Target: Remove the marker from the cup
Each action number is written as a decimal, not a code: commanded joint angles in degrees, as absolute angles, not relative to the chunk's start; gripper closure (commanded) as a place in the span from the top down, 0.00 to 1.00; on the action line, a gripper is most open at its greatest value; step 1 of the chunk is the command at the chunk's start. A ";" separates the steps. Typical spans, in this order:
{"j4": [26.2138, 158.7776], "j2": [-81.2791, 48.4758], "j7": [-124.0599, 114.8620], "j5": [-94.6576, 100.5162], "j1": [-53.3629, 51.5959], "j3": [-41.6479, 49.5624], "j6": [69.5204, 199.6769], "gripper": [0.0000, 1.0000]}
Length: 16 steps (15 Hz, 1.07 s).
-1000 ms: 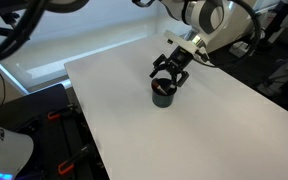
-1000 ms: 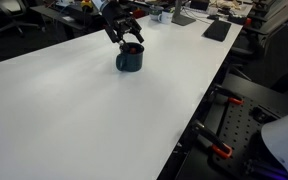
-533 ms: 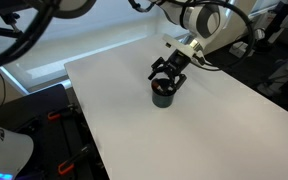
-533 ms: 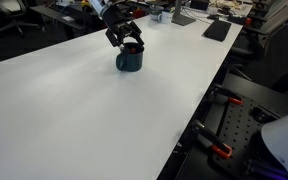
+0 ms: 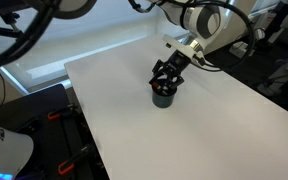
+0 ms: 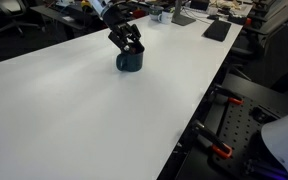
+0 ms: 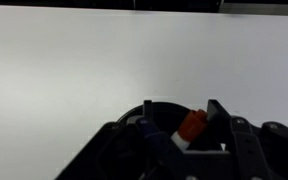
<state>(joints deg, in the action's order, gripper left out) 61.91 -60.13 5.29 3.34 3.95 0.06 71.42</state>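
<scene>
The dark teal cup [image 5: 163, 98] [image 6: 130, 63] stands on the white table [image 5: 214, 130], toward its far side. My gripper [image 5: 167, 80] [image 6: 130, 44] reaches down over the cup's mouth in both exterior views. In the wrist view the reddish-orange marker [image 7: 192, 124], with a white part below it, leans inside the cup's dark rim [image 7: 134, 108]. It lies between the fingers of the gripper [image 7: 181, 110]. The jaws are partly drawn in. The right finger [image 7: 216, 112] sits close against the marker, and a gap shows at the left one. The marker is partly visible in exterior view 1.
The white table [image 6: 84, 110] spreads wide around the cup. Dark keyboards and desk clutter [image 6: 216, 30] lie beyond its far end. Black frames with orange clamps [image 5: 54, 130] [image 6: 224, 150] stand below the table's edges.
The gripper has sunk slightly onto the cup's mouth and its jaws have narrowed around the marker. The cup has not moved.
</scene>
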 commanded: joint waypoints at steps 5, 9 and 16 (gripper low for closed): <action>61.87 -59.96 5.81 3.49 3.96 0.49 71.23 0.03; 61.85 -59.83 5.97 3.95 4.10 0.74 70.97 0.04; 65.15 -56.51 5.75 5.03 3.74 0.59 73.68 0.04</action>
<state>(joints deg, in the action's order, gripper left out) 61.89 -59.58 5.29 4.01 4.23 0.50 71.05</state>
